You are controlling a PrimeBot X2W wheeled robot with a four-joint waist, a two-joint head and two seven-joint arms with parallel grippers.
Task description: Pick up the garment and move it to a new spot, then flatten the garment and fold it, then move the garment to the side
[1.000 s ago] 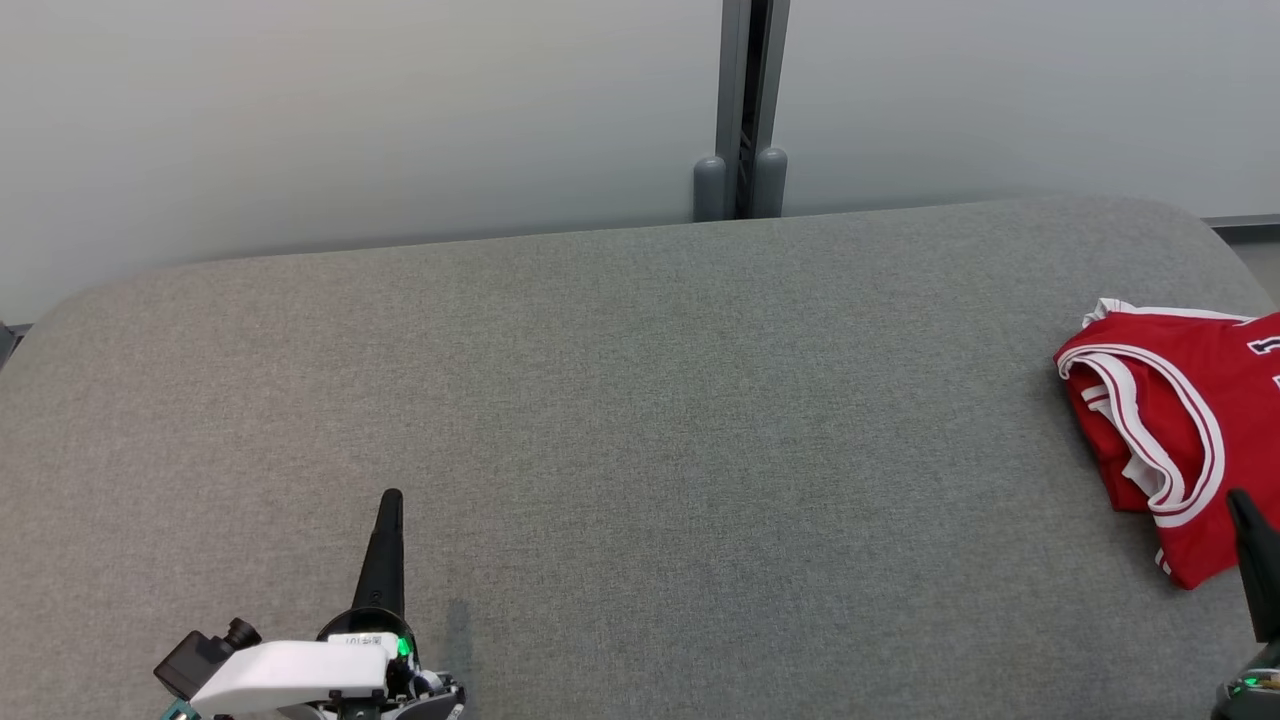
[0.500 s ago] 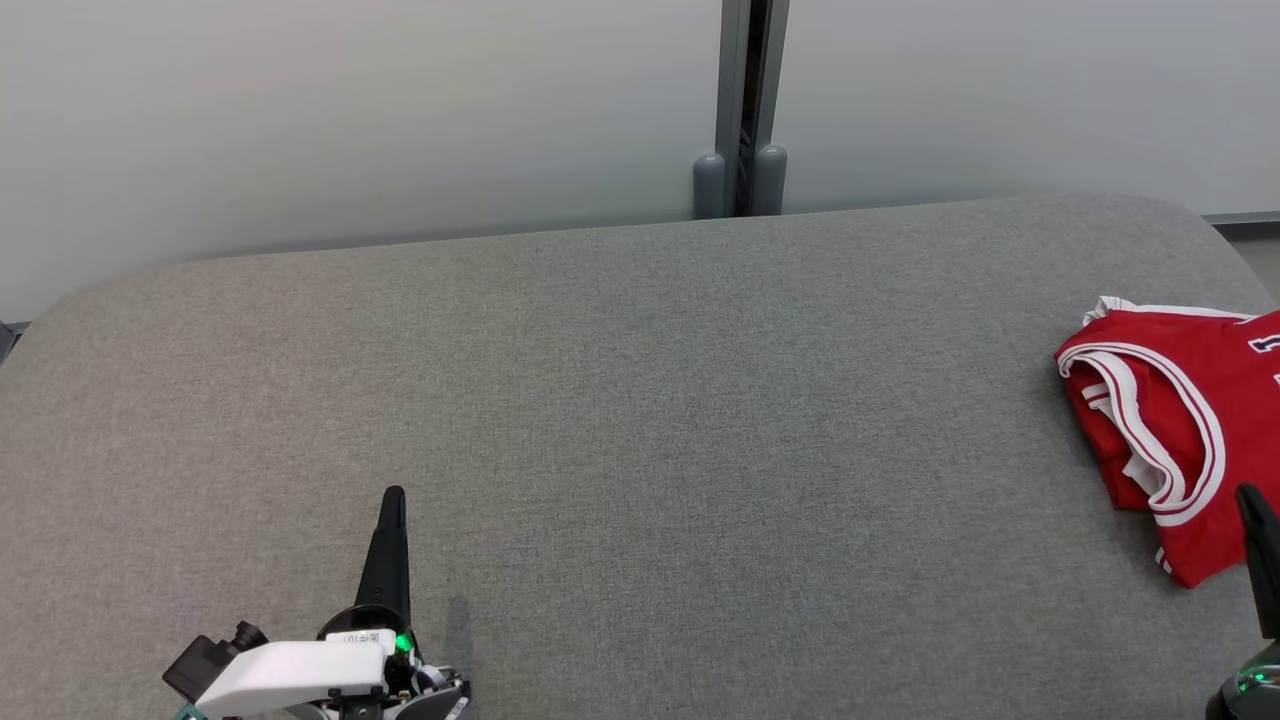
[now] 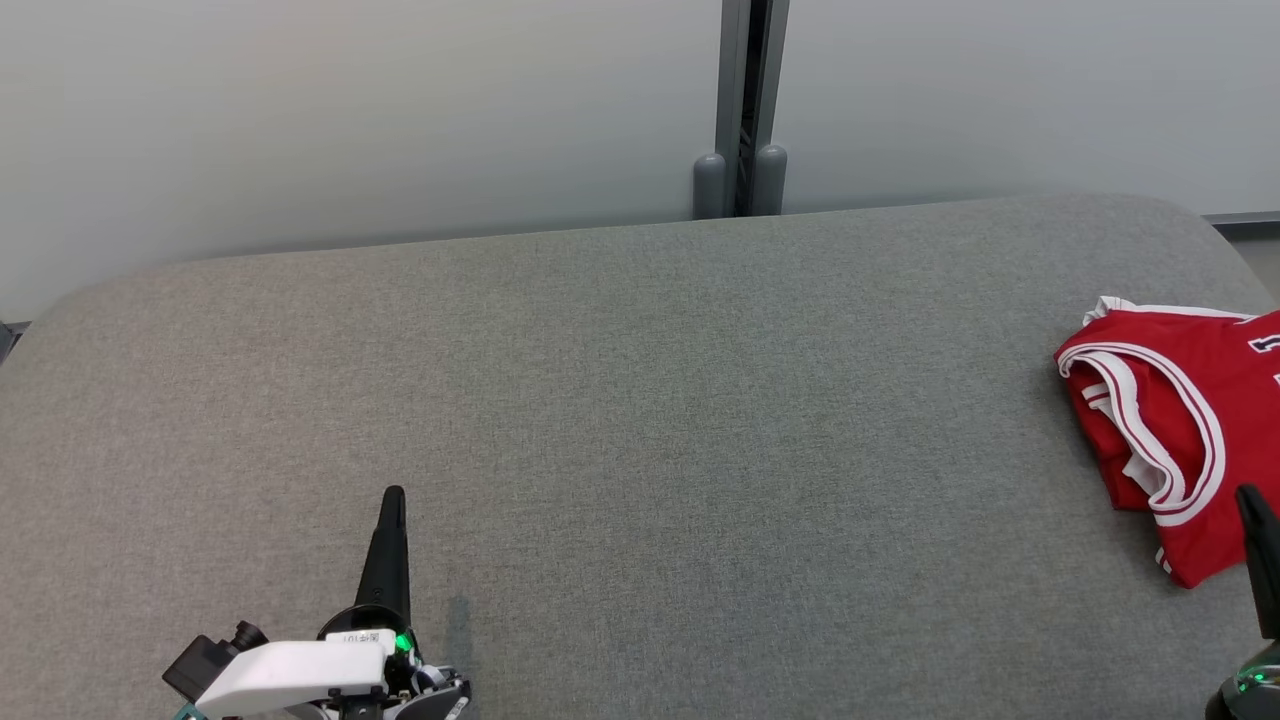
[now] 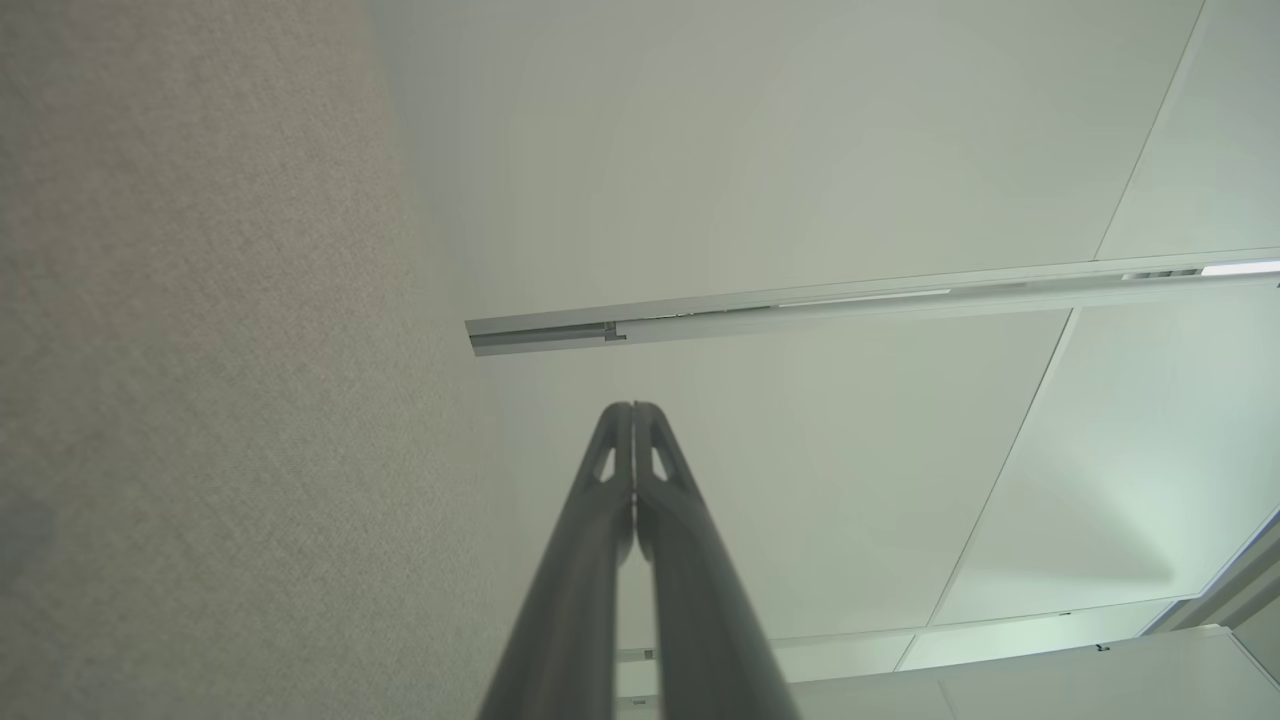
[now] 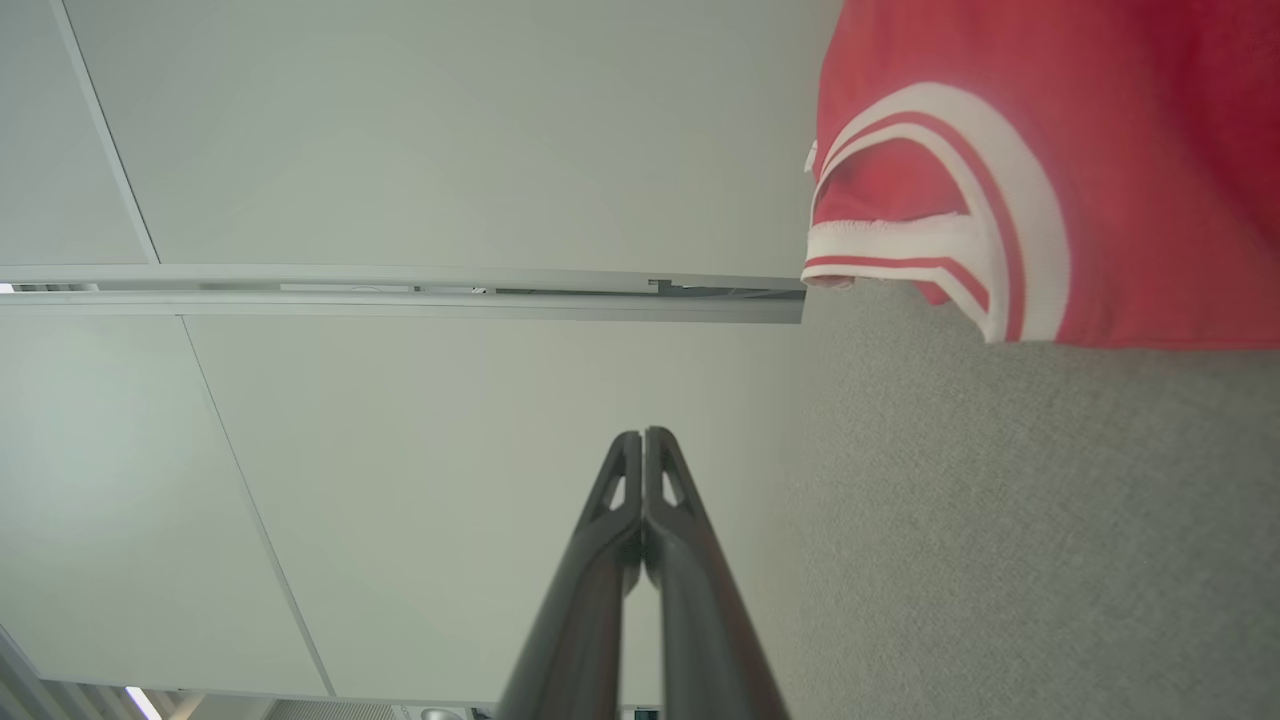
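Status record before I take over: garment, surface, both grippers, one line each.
garment: red jersey with white trim, lying in layers at the cushion's right end, partly cut off by the head view's edge
surface: grey fabric cushion
left gripper: shut, holding nothing, over bare fabric, far from the jersey
right gripper: shut, holding nothing, close by the jersey's near edge
backdrop: pale wall panels, grey post
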